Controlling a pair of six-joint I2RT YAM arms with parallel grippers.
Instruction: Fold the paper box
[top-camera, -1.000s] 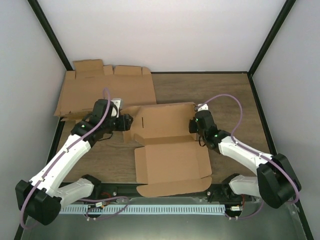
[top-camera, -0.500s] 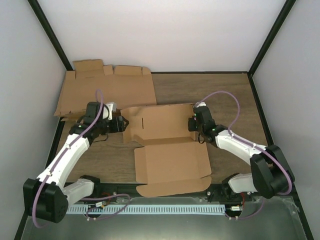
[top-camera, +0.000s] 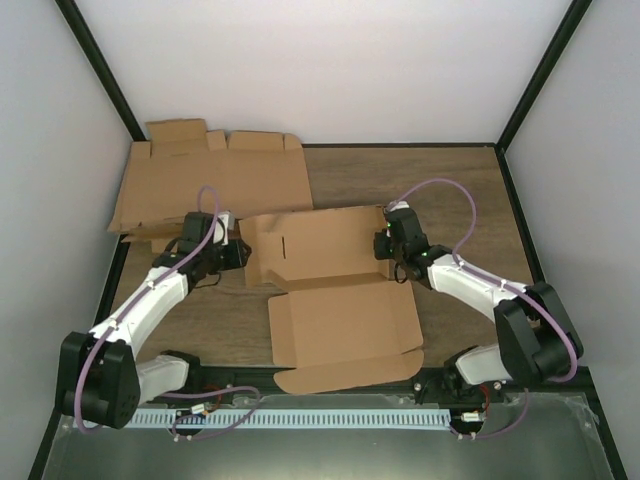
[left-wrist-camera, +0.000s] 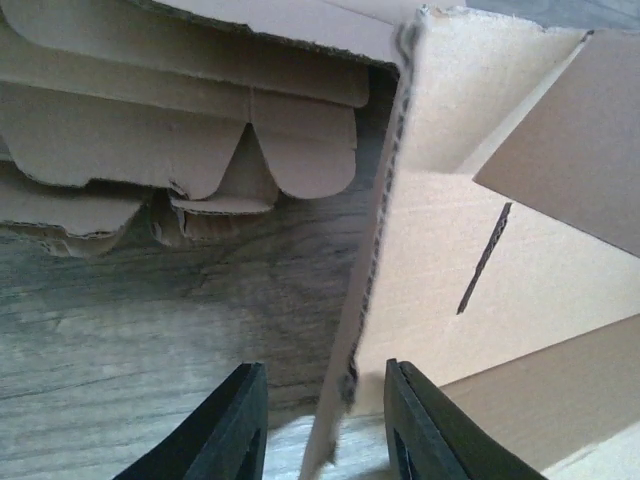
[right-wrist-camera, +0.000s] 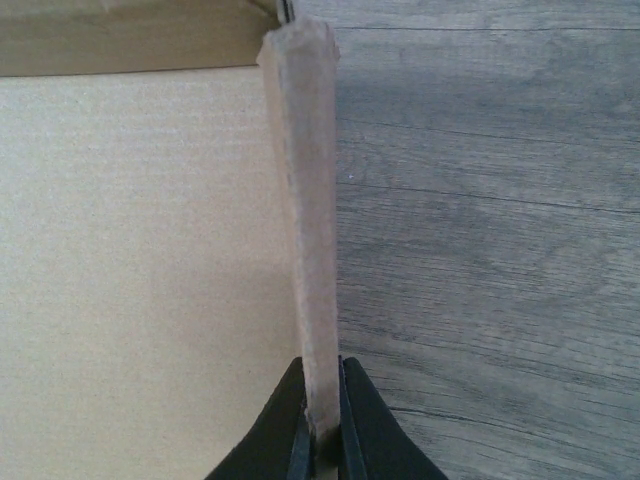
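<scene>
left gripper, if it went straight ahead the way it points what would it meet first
Most likely the upright side flap of the paper box: its edge stands between the open jaws of the left gripper. Beyond lies the pile of flat blanks; depth is unclear.

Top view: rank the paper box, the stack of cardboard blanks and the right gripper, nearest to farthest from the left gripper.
1. Paper box: its left wall stands between the jaws.
2. Stack of blanks: just behind, far left.
3. Right gripper: across the box, pinching its right wall.
</scene>
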